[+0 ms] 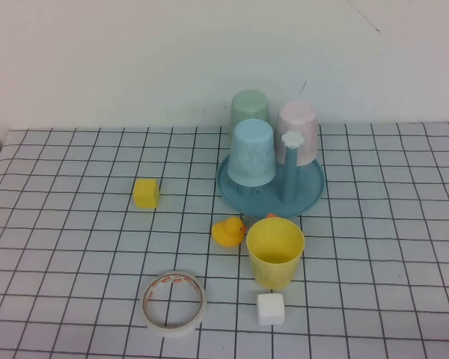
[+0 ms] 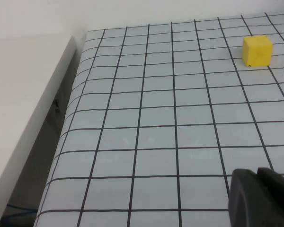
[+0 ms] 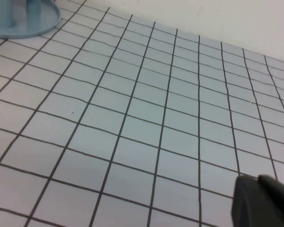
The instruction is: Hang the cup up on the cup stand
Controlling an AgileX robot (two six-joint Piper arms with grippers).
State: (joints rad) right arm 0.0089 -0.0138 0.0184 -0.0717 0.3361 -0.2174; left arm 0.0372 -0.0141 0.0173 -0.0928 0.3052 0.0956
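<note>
The yellow cup [image 1: 275, 253] stands upright, mouth up, on the grid cloth just in front of the teal cup stand [image 1: 310, 196]. One peg on the stand, topped by a white flower knob [image 1: 291, 140], is bare. Light blue [image 1: 251, 152], pale pink [image 1: 299, 131] and pale green [image 1: 250, 110] cups sit upside down on the stand. Neither arm shows in the high view. My left gripper [image 2: 258, 189] is shut and empty over bare cloth. My right gripper [image 3: 260, 194] is shut and empty, far from the stand's rim [image 3: 19, 23].
A yellow cube [image 1: 146, 193] lies left of the stand and also shows in the left wrist view [image 2: 257, 50]. A rubber duck [image 1: 228, 232] sits left of the cup. A tape roll [image 1: 173, 303] and a white cube [image 1: 270, 308] lie near the front.
</note>
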